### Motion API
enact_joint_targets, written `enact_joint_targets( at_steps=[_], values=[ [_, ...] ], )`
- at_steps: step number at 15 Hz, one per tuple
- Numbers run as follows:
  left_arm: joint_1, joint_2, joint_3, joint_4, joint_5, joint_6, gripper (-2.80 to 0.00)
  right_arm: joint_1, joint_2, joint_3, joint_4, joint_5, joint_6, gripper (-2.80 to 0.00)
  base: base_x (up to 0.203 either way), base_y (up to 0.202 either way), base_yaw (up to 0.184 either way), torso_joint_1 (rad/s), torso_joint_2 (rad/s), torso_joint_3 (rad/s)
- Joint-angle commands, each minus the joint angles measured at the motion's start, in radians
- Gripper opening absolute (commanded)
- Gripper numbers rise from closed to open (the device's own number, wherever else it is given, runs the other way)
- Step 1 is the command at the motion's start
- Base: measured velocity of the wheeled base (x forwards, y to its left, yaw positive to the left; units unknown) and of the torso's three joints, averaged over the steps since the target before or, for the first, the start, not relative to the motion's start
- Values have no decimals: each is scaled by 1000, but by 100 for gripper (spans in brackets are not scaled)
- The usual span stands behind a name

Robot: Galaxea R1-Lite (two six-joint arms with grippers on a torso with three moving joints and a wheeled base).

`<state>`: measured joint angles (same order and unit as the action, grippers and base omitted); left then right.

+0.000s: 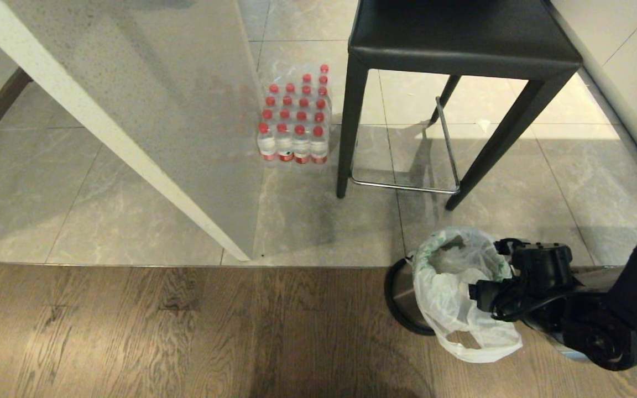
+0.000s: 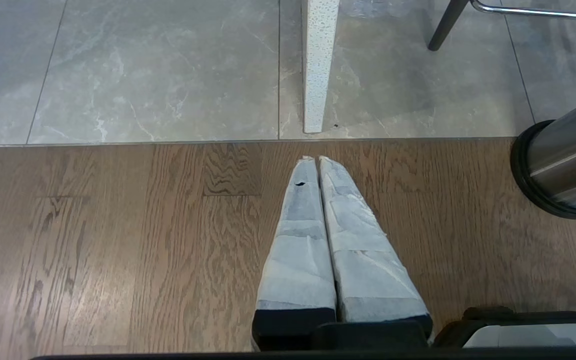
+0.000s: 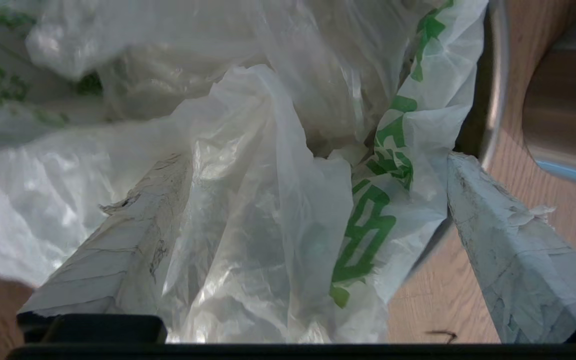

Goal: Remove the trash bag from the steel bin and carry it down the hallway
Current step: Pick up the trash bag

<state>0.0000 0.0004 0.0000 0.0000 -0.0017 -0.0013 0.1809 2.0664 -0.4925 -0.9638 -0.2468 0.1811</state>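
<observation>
Nearest the head camera is the right arm, reaching in from the right edge low over the wood floor [image 1: 186, 331], with the right gripper [image 3: 313, 200] pushed up against the near rim of the steel bin [image 1: 401, 296]. Its jaws stand released and wide, and in the right wrist view the trash bag [image 1: 451, 293] fills the gap between them: the crinkled white film with green print bunches between the two taped fingers [image 3: 118, 250], one of which seems to lie inside the bag's mouth and the other outside the bin's rim. That straddle looks deliberate, I judge, so that closing would pinch the folded-over rim of the bag and not the steel wall. Nothing is clamped yet.

The bag sits in the bin, its rim turned out over the edge and a loose flap hanging down the near side. The bin stands at the seam where wood meets the grey tiles [image 1: 103, 193], just in front of the black stool [image 1: 462, 50]. A pack of red-capped water bottles [image 1: 296, 119] stands beside a white table leg [image 1: 108, 132], well apart from the work.

The left gripper [image 2: 315, 159] hangs idle over the wood floor, jaws clenched on nothing, leaving the pull to the right arm alone
</observation>
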Motion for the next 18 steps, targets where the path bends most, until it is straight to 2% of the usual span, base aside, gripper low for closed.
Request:
enact_joint_targets(
  at_steps=[1,9,14,15,18],
  values=[
    [0,0,0,0,0,0,-280,0,24,-15,-9,-2,1,0,0,0,0,0,0,0],
    [0,0,0,0,0,0,-280,0,115,-96,-27,-3,7,0,0,0,0,0,0,0],
    [0,0,0,0,0,0,-280,0,156,-125,-27,1,41,0,0,0,0,0,0,0],
    [0,0,0,0,0,0,-280,1,166,-135,-26,1,41,-280,0,0,0,0,0,0],
    [0,0,0,0,0,0,-280,2,163,-135,-24,-3,35,-280,0,0,0,0,0,0]
  ],
)
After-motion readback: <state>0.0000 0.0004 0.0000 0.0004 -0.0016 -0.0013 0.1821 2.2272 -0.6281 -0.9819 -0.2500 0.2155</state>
